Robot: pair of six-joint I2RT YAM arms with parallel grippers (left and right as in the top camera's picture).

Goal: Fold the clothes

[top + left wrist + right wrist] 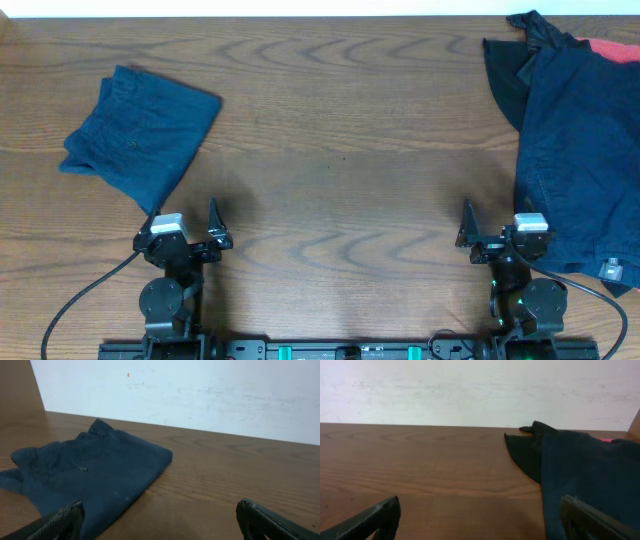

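Observation:
Folded dark blue denim shorts (pixel 140 135) lie at the table's left; they also show in the left wrist view (pixel 90 480). A pile of clothes sits at the right edge: a dark navy piece (pixel 580 150) on top, a black piece (pixel 505 70) and a red piece (pixel 610 47) beneath. The navy piece (pixel 590 480) and black piece (pixel 525 455) show in the right wrist view. My left gripper (pixel 185 215) is open and empty, just below the folded shorts. My right gripper (pixel 495 225) is open and empty, at the pile's left edge.
The wooden table (pixel 340 150) spreads between the two garments. A white wall (pixel 200 395) runs behind the far edge. A small grey tag (pixel 611 268) lies on the navy piece near the front right. Cables run from both grippers.

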